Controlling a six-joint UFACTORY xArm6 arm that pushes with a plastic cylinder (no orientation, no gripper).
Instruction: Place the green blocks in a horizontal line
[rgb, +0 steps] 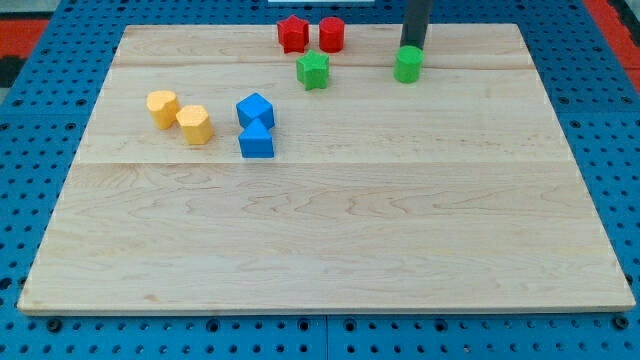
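Note:
A green star block (313, 70) sits near the view's top, left of centre. A green cylinder block (407, 64) sits to its right at about the same height. My tip (411, 47) is right behind the green cylinder, touching its upper edge. The rod rises out of the view's top.
A red star block (292, 33) and a red cylinder block (331, 34) stand at the top edge of the wooden board (330, 230). Two blue blocks (255, 125) sit touching at left of centre. Two yellow blocks (180, 115) lie further left.

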